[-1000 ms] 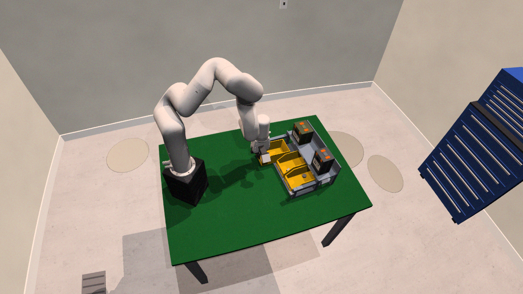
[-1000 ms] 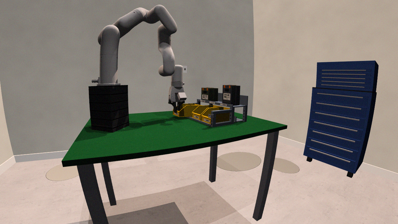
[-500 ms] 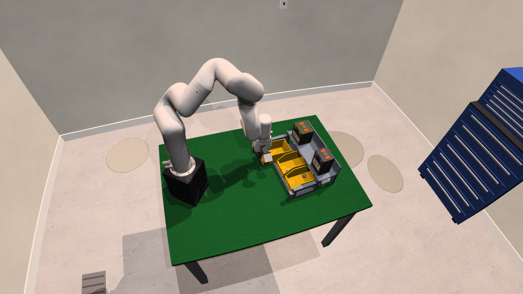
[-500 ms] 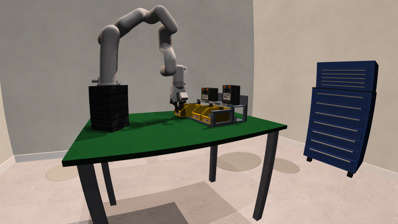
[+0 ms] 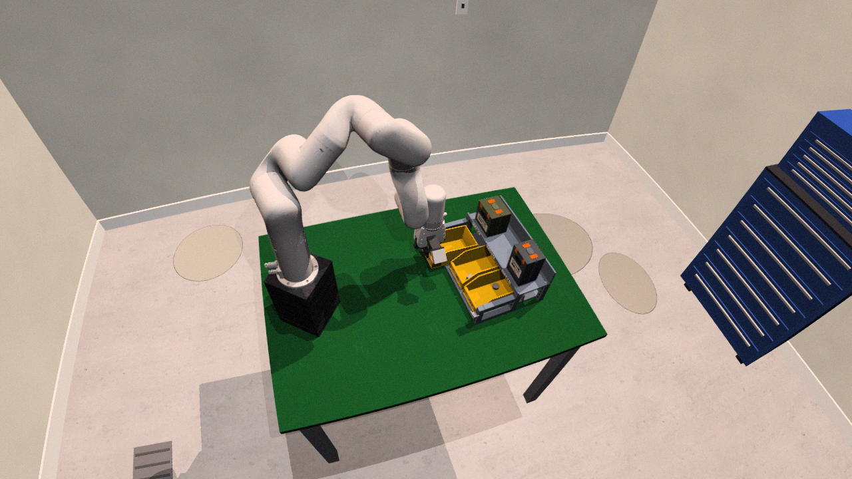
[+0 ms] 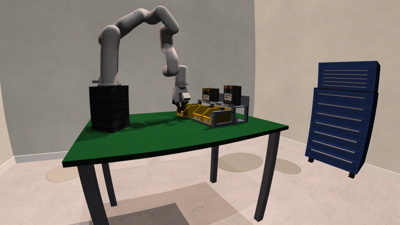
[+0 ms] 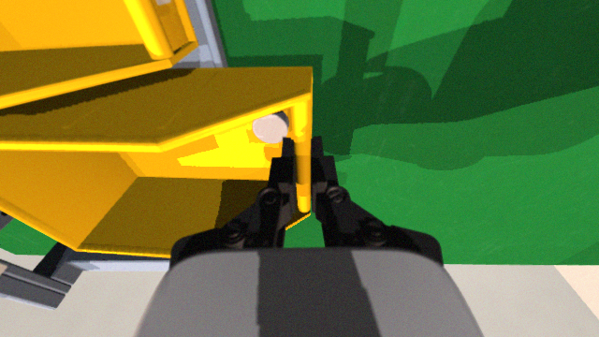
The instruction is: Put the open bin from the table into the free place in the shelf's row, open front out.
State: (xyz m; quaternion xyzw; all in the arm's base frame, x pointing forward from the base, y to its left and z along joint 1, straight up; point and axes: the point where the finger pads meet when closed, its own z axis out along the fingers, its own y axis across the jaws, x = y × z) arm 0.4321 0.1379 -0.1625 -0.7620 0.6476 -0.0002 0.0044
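On the matte green table (image 5: 369, 333), black jaws pinch the glossy yellow bin's (image 7: 140, 154) thin front wall.
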